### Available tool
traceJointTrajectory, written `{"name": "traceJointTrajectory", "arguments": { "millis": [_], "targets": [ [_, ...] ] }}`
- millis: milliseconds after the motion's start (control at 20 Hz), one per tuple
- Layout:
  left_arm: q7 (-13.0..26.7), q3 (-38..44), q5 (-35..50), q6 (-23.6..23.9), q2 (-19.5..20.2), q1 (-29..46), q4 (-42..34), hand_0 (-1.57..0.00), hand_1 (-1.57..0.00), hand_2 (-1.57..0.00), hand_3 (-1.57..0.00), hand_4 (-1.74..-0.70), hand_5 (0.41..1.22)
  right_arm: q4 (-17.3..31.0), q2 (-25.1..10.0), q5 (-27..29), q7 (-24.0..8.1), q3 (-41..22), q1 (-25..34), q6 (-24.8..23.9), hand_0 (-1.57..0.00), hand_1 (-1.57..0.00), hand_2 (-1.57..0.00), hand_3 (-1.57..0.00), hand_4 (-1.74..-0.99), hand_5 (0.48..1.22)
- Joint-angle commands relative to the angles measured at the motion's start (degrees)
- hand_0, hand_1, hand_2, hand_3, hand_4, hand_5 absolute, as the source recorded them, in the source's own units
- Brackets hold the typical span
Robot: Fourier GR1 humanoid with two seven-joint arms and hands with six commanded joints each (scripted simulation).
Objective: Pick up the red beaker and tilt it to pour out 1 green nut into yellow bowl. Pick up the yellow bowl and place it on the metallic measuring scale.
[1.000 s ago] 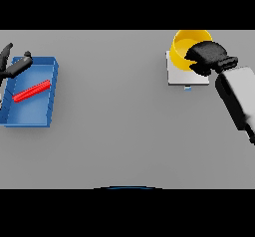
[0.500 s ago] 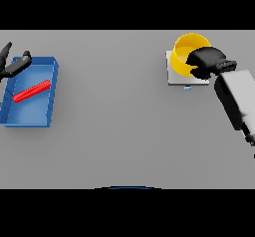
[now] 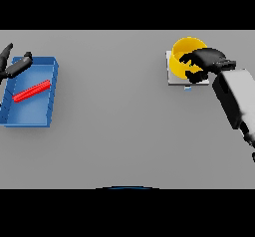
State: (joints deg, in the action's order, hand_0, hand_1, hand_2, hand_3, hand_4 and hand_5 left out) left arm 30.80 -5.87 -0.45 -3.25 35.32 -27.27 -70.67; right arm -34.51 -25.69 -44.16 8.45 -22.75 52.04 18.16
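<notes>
The yellow bowl (image 3: 180,57) sits on the metallic measuring scale (image 3: 172,79) at the far right of the table. My right hand (image 3: 205,60) is on the bowl's right side with its fingers curled over the rim and wall, hiding that part of the bowl. The red beaker (image 3: 31,91) lies on its side in a blue tray (image 3: 30,116) at the far left. My left hand (image 3: 15,65) hovers over the tray's far left corner, fingers spread and holding nothing. No green nut shows.
A small blue mark (image 3: 187,87) sits at the scale's near edge. My right forearm (image 3: 236,101) slants in from the lower right. Grey tabletop (image 3: 114,106) stretches between the tray and the scale.
The bowl and my right hand have come slightly down and toward me, settling over the scale. My left hand has stayed at the tray's corner.
</notes>
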Motion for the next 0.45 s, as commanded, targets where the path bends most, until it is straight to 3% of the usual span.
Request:
{"name": "traceJointTrajectory", "arguments": {
  "millis": [0,150,400],
  "targets": [
    [0.34,-0.06,-0.25,-0.36,0.36,-0.29,0.61,0.00,0.00,0.00,0.00,-0.83,0.754,-0.06,-0.05,-0.18,0.43,-0.24,-0.40,-0.31,-0.39,-0.38,-0.30,-0.26,-1.476,0.847],
    [0.48,-0.33,-0.27,0.07,-0.42,-0.43,0.55,0.00,0.00,0.00,0.00,-0.83,0.752,0.07,-0.46,-0.96,1.10,-1.02,-0.07,-0.03,-0.20,-0.19,-0.15,-0.13,-1.435,0.817],
    [-0.07,-0.13,-0.24,0.57,-0.17,0.58,-0.45,0.00,0.00,0.00,0.00,-0.83,0.760,0.01,-0.79,-1.23,0.26,-1.42,-0.67,0.97,-0.06,-0.06,-0.05,-0.04,-1.390,0.779]
  ]
}}
